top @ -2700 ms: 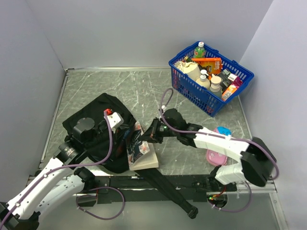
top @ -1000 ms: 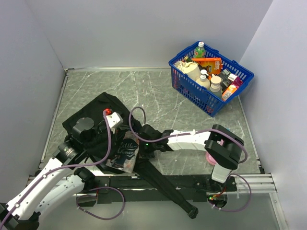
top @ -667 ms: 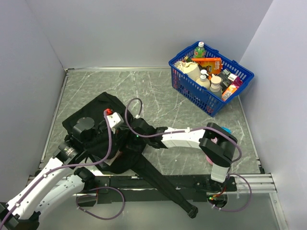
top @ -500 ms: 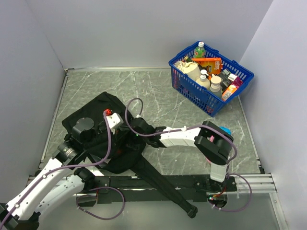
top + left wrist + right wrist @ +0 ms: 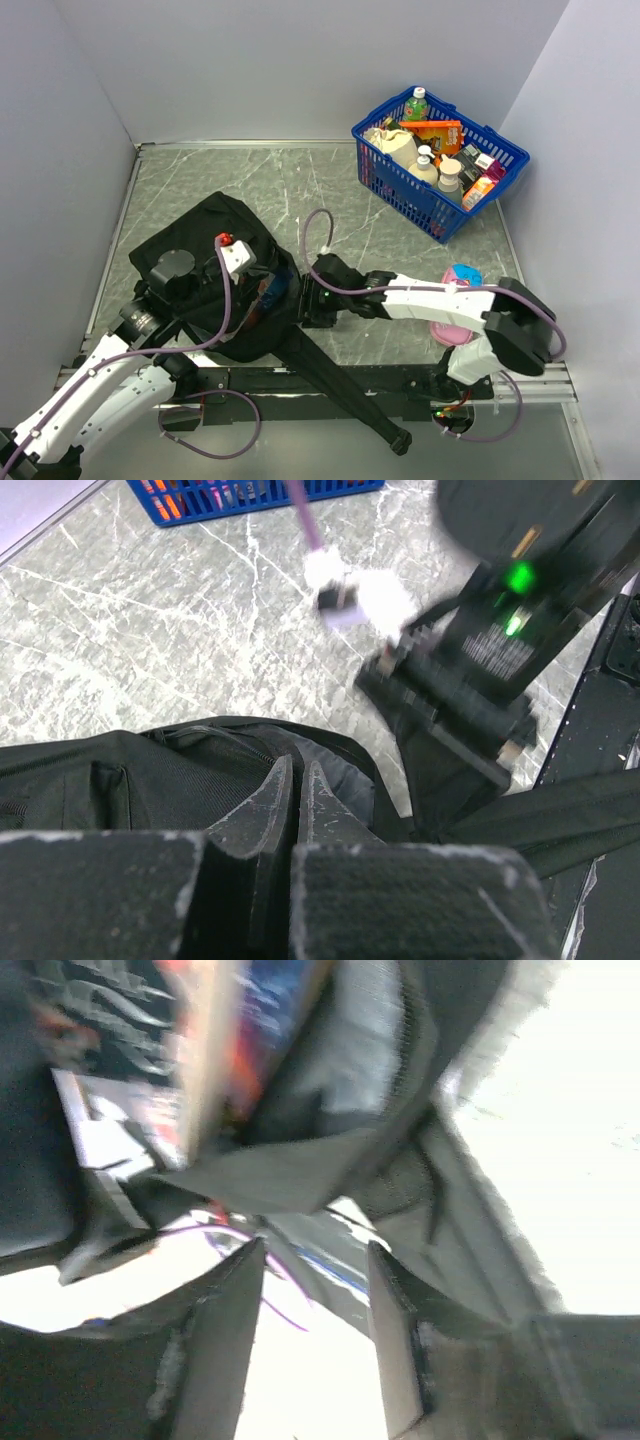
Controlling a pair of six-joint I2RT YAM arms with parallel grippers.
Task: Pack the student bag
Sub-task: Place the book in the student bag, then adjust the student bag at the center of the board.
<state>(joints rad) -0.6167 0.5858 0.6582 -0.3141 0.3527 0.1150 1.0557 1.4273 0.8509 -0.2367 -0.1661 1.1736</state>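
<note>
Two grippers are met at the student bag [image 5: 215, 220], which is found slumped on the table [image 5: 300, 180] directly under the left gripper [image 5: 297, 770] and just in front of the right gripper [image 5: 315, 1250]. The left gripper's jaws are seen pressed together, and the bag's black rim is pinched between them and drawn up into a ridge. The right gripper's fingers [image 5: 225, 1340] are held apart with nothing between them, right at the bag's mouth. Inside that opening, books [image 5: 215, 1050] are glimpsed just ahead of the parted fingers, though the wrist view is blurred and no title can be read. A long strap [image 5: 345, 390] is trailed out below the right gripper toward the table's near edge. A pink case [image 5: 450, 328] is spotted behind the right gripper, beside its arm. A blue basket [image 5: 420, 205] loaded with bottles and boxes is set well apart from both grippers, off in the far corner.
</note>
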